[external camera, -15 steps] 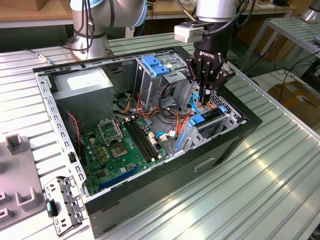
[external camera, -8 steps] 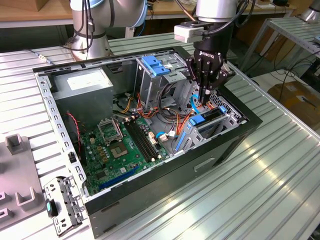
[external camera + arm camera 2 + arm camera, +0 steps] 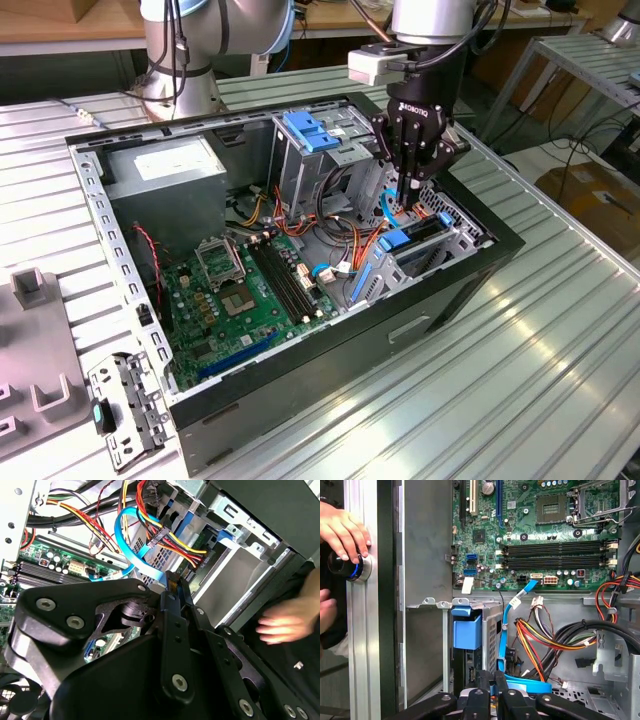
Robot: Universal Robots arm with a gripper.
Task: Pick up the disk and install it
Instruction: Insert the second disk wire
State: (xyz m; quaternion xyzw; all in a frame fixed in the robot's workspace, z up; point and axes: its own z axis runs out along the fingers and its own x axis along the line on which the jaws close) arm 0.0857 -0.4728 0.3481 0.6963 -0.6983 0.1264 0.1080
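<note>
In the exterior view the claw (image 3: 413, 185) hung inside the open computer case (image 3: 480, 275) on the ribbed metal worktop (image 3: 560, 340), just above the lower drive cage at the exterior view's right. Its fingers were pressed together on a blue data cable (image 3: 384, 210). The disk (image 3: 408, 243) sat slotted in that cage, its blue rails showing at the cage mouth. In the first wrist view a person's hand (image 3: 342, 530) rested on a round knob (image 3: 351, 566).

Ribbed metal table (image 3: 560, 330), wooden benches (image 3: 60, 25)
</note>
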